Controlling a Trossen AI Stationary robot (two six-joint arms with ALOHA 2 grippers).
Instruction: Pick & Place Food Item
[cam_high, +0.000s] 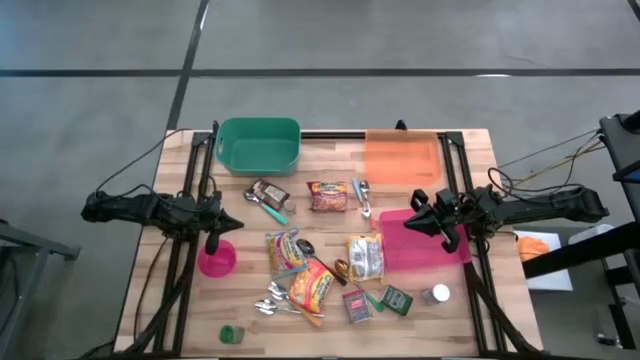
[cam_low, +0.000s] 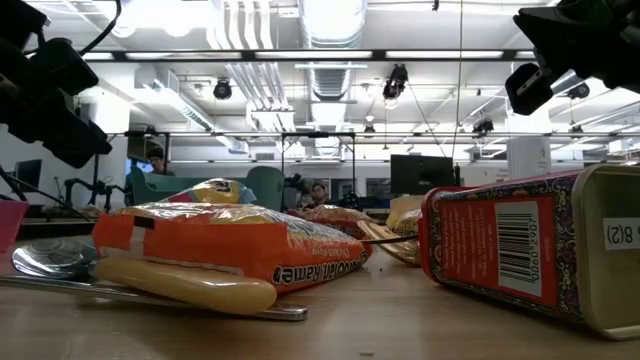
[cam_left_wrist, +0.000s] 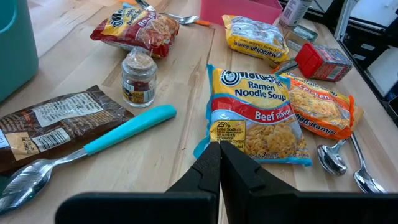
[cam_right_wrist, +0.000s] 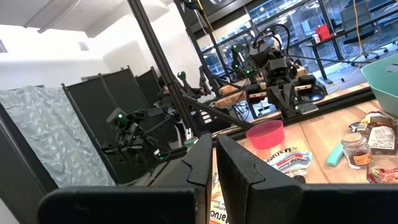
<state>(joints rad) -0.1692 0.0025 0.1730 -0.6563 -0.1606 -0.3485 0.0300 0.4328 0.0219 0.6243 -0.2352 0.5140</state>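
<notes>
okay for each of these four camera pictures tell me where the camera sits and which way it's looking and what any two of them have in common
High view: above the table, looking straight down; both arms show, left gripper by the pink bowl, right gripper over the pink tray.
Low view: at table-top height, looking level across the table past the orange noodle packet into the room; dark arm parts hang in both upper corners.
Left wrist view: on the left arm, looking down at the beef ramen packet; its shut fingers show.
Right wrist view: on the right arm, looking across to the left arm; its fingers show.
Shared: the pink bowl shows in the high and right wrist views.
</notes>
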